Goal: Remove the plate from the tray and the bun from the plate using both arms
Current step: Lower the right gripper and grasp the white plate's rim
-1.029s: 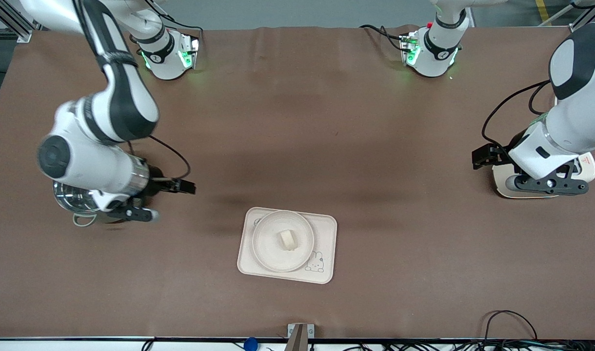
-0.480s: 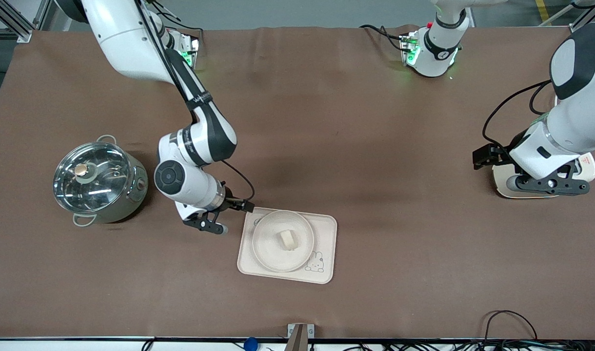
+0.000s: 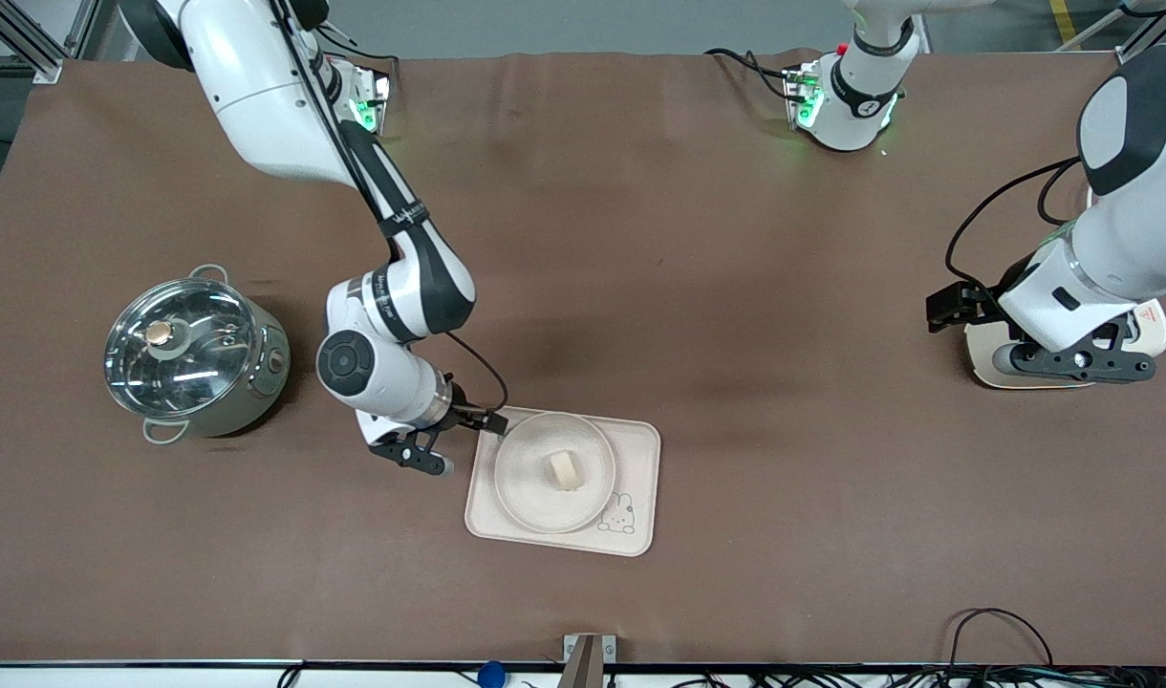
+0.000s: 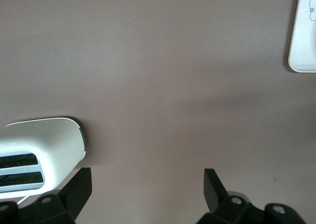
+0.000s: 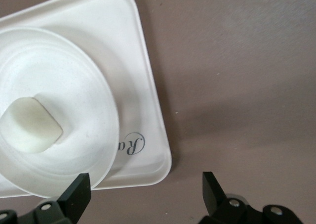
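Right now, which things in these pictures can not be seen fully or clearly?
- Cream toaster under the left gripper, front view: the arm covers most of it.
- Contents of the steel pot with glass lid, front view: reflections hide them.
- Rectangular cream tray, right wrist view: cut by the edge; its printed word is half covered by the round cream-white plate.

The right arm reached down from its base, its tool (image 3: 446, 441) low with fingers spread. The left arm waited folded, its tool (image 3: 1070, 355) fingers spread too.
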{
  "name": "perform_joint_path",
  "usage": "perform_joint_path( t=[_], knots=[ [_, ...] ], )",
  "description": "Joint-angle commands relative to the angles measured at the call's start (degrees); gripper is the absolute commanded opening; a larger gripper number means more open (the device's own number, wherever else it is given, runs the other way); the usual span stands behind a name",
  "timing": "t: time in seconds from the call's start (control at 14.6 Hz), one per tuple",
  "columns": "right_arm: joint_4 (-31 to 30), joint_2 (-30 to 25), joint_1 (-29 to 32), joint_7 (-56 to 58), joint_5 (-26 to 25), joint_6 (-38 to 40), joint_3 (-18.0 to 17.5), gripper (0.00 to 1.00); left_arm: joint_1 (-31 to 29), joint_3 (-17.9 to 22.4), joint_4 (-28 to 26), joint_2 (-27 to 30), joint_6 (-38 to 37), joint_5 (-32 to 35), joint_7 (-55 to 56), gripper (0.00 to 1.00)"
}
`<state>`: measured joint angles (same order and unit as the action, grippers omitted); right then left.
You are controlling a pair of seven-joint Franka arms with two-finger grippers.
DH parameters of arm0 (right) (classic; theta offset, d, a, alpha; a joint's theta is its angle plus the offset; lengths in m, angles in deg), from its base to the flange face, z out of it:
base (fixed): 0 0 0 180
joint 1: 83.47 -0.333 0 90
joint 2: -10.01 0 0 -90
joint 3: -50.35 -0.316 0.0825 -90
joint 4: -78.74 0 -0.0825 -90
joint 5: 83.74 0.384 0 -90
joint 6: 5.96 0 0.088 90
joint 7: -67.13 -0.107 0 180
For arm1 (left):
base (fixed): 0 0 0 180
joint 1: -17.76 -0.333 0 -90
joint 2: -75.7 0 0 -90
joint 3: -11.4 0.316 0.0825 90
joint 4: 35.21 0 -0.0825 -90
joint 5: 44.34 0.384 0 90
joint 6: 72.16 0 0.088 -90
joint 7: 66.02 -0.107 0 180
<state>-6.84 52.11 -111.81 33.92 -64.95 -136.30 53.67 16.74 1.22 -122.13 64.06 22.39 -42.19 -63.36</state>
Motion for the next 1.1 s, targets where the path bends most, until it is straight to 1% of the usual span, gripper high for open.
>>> perform_joint_path(
  t=[0.0, 0.27, 0.48, 0.69, 0.75, 0.82, 0.89, 0.96, 1.03],
  knots=[
    [1.3, 1.2, -0.6, -1.3, 1.0, -0.4, 0.2, 1.0, 0.1, 0.0, 0.9, -0.7, -0.1, 0.6, 0.1, 1.0],
    [2.2, 4.8, -2.2, -3.3, 1.0, -6.7, 0.2, 1.0, 0.1, -0.1, 0.9, -1.3, -0.1, 0.1, 0.1, 1.0],
    [6.6, 8.4, -2.8, -4.9, 1.0, -7.2, 0.2, 1.0, 0.3, -0.1, 0.9, -1.6, -0.1, 0.4, 0.2, 1.0],
    [8.6, 9.4, -2.6, -4.7, 1.0, -7.2, 0.2, 1.0, 0.1, -0.1, 0.9, -2.2, -0.1, 0.5, 0.1, 1.0],
    [8.6, 9.4, -2.5, -4.6, 1.0, -7.1, 0.2, 0.97, 0.1, -0.1, 0.9, -2.2, -0.1, 0.5, 0.1, 1.0],
    [8.6, 9.4, -2.4, -4.6, 1.0, -7.1, 0.2, 0.87, 0.1, -0.1, 0.9, -2.2, -0.1, 0.5, 0.1, 1.0],
    [8.5, 9.4, -2.4, -4.5, 1.0, -7.1, 0.2, 0.72, 0.1, -0.1, 0.9, -2.2, -0.1, 0.5, 0.1, 1.0],
    [8.5, 9.5, -2.4, -4.5, 1.0, -7.1, 0.2, 0.55, 0.1, -0.1, 0.9, -2.2, -0.1, 0.5, 0.1, 1.0],
    [8.4, 9.6, -2.5, -4.3, 0.9, -7.1, 0.2, 0.36, 0.1, -0.1, 0.9, -2.2, -0.1, 0.6, 0.1, 1.0]
  ],
)
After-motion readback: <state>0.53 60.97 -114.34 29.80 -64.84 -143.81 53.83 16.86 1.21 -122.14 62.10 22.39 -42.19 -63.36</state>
